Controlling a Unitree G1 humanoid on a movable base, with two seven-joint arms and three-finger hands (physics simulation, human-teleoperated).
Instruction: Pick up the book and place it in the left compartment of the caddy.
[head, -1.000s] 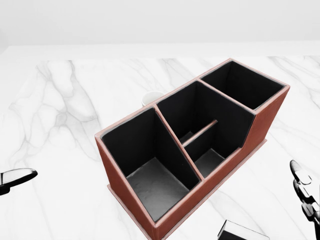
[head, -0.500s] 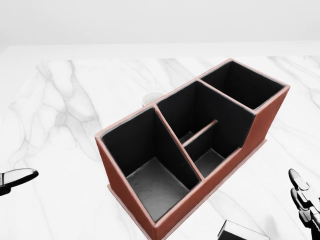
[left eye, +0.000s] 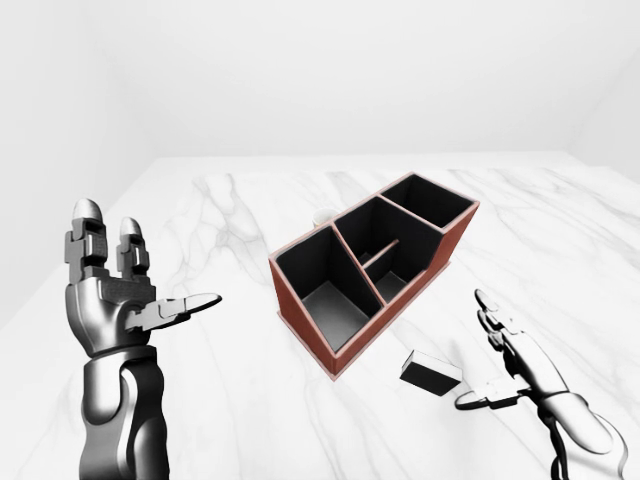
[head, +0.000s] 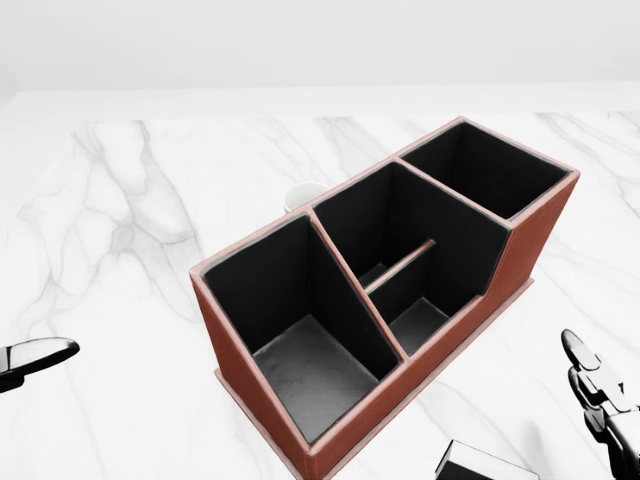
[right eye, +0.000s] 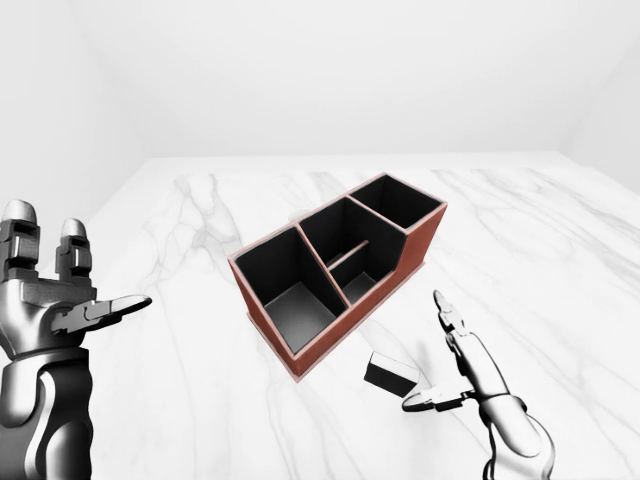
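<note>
the book (left eye: 431, 371) stands upright on the marble table (left eye: 230, 400) at lower centre of the left-eye view, beside the red caddy (left eye: 372, 268). right hand (left eye: 505, 365) just beside it, fingers spread; left hand (left eye: 125, 295) raised at left, fingers apart.
</note>
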